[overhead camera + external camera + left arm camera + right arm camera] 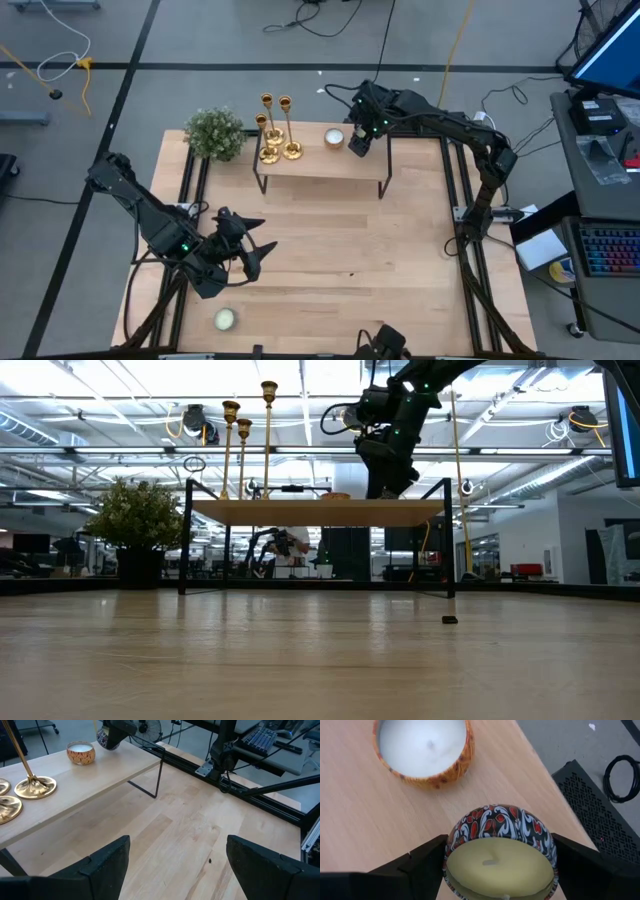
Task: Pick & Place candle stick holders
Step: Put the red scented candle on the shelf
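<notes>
Three gold candle stick holders stand on their round bases at the left end of a raised wooden shelf. My right gripper is at the shelf's right end, shut on a patterned candle tin with yellow wax. A white candle in an orange tin sits on the shelf beside it. My left gripper hovers open over the table's near left part, with nothing between its fingers. My right gripper pinches the patterned tin by its round side wall, one finger on each side. The fingers slant down from the far right. The tin is tilted, its open top toward the wrist, just over the shelf; whether it touches the shelf I cannot tell.
A green bushy plant stands left of the shelf. Another small candle lies on the table near the front edge. A black frame runs along the table's right side. The table's middle is bare wood.
</notes>
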You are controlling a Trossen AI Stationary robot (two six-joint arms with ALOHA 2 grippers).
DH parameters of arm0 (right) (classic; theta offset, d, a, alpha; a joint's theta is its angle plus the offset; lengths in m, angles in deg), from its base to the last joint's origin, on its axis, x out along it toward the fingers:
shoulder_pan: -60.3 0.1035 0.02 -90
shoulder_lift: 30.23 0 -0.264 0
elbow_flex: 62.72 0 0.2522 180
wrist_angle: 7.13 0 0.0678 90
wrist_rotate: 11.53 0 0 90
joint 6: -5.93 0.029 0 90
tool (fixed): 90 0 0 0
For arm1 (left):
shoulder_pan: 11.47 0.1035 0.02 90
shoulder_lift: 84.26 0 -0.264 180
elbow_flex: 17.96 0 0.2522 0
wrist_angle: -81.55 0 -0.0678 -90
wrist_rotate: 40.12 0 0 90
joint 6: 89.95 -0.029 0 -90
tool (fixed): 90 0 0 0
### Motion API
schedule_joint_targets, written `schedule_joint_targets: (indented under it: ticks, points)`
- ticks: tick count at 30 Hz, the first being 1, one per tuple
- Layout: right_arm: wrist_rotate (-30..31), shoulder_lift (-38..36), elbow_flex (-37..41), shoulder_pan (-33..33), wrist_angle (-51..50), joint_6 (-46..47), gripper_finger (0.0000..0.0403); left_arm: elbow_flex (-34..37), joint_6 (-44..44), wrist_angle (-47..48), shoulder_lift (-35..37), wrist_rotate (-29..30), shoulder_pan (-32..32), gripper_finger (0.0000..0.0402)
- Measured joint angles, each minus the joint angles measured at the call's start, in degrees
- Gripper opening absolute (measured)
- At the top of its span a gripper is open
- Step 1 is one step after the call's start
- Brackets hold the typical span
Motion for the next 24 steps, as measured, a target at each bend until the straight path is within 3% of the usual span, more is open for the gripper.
schedule_joint_targets:
  ticks: [24]
  points:
    - [-0.2, 0.0, 1.6, 0.1, 2.5, -1.7, 0.0313, 0.0, -0.2, 0.0, 0.0, 0.0, 0.0, 0.0326]
